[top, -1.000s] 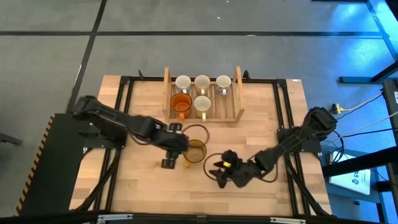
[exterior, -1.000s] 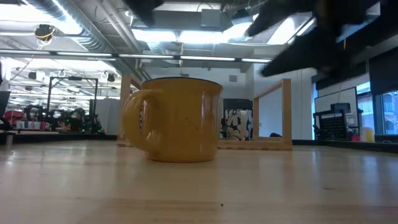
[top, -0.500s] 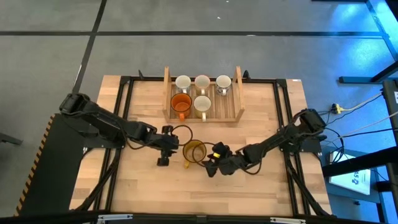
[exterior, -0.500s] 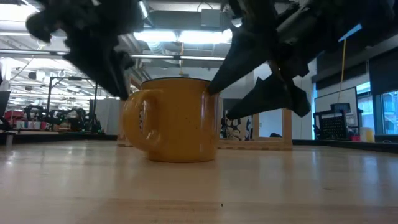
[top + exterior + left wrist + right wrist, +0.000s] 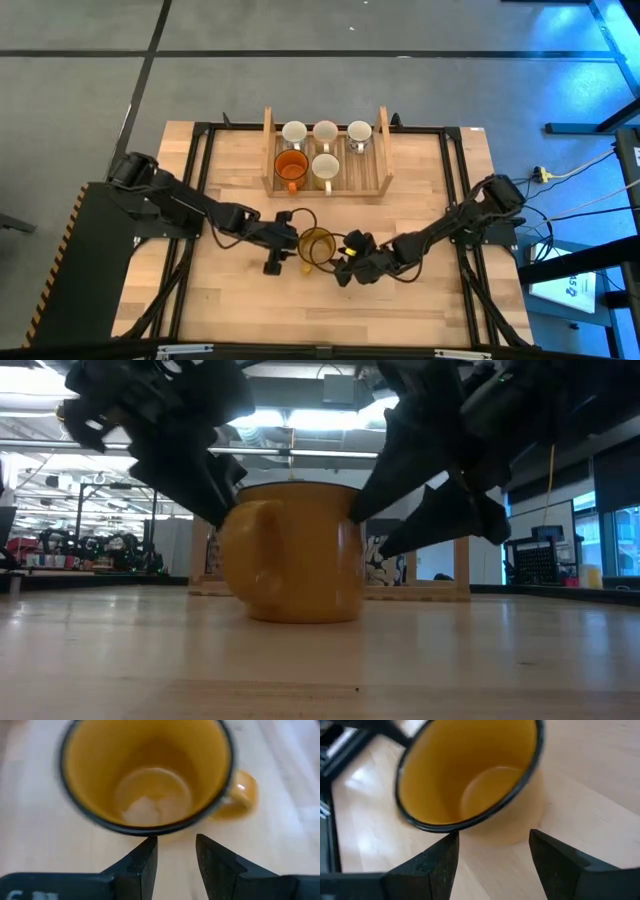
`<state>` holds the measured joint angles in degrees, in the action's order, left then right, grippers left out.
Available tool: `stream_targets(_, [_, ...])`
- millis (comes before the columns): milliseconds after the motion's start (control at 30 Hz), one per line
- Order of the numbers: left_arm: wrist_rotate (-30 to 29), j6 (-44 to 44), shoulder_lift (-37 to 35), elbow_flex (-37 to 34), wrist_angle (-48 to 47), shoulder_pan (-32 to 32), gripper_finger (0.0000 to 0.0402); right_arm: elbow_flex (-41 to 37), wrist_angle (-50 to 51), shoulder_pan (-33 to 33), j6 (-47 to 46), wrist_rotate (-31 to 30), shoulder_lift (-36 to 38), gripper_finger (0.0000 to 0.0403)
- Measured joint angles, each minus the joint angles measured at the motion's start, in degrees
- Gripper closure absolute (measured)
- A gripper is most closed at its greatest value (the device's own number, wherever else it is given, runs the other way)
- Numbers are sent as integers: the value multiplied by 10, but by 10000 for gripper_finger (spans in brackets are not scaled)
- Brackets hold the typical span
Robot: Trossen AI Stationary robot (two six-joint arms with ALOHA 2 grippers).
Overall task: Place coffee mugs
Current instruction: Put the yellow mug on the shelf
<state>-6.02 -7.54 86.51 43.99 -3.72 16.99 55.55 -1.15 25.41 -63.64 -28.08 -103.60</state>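
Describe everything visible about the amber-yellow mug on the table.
The amber-yellow mug is small and round with a thin dark rim, a looped handle and a glossy, enamel-like finish. It stands upright and empty on the bare wooden table, in front of the slatted tray that holds the other five mugs. The left gripper and the right gripper flank it on opposite sides, both open, neither closed on it; the views do not settle whether either touches it.

Looking straight down from high above, taking in the whole tabletop (image 5: 240, 300) and both arms. Set low at tabletop height, facing level across into the room, very near the amber-yellow mug (image 5: 295, 550). Mounted on each wrist, peering close into that same mug (image 5: 150, 775) (image 5: 470, 775) from opposite sides.
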Motion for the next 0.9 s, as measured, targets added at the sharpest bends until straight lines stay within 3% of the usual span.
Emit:
stream_targets(167, [17, 0, 5, 2, 34, 17, 274, 0, 98, -9, 1, 9, 19, 174])
stream_targets(333, [12, -2, 4, 2, 72, 24, 274, 0, 181, -12, -2, -32, 56, 174])
stream_targets(533, [8, -91, -8, 2, 58, 26, 274, 0, 247, 12, 11, -26, 114, 174])
stream_targets(733, [8, -167, -44, 2, 46, 43, 274, 0, 133, 95, 46, -25, 125, 174])
stream_targets(900, [17, -246, -87, 3, -32, 63, 274, 0, 50, 142, 65, -38, 99, 174])
